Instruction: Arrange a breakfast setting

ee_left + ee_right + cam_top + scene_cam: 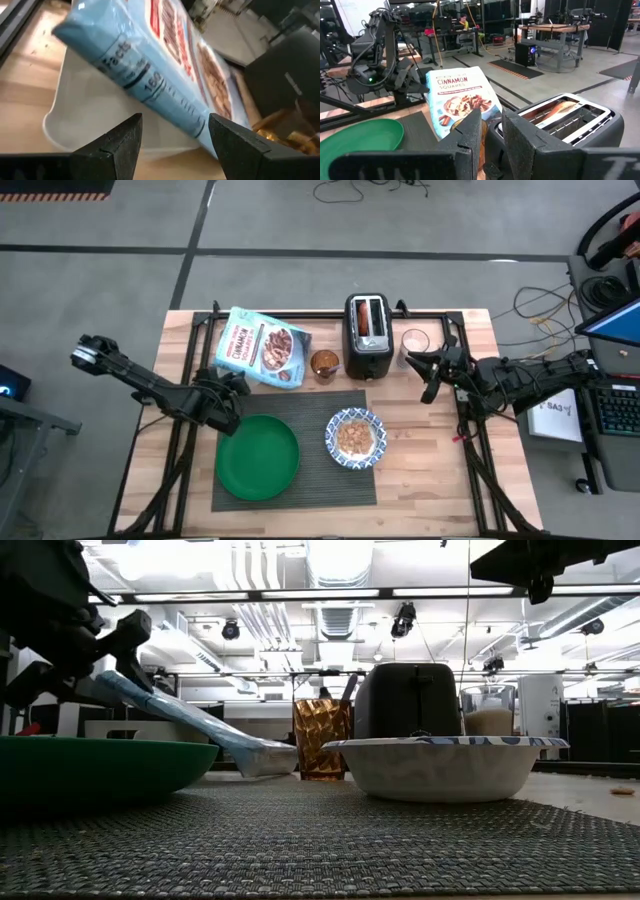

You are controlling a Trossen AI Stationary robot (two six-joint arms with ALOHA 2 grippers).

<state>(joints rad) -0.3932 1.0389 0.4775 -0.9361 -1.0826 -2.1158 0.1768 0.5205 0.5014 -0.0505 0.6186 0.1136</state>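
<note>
The left gripper (172, 137), jaws wide, faces the cereal box (165, 65) leaning just beyond, spine crosswise.

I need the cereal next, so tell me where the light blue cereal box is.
In the high view, the light blue cereal box leans at the table's back left, beside the amber glass, behind the round green plate, with the open left gripper close by.
</note>
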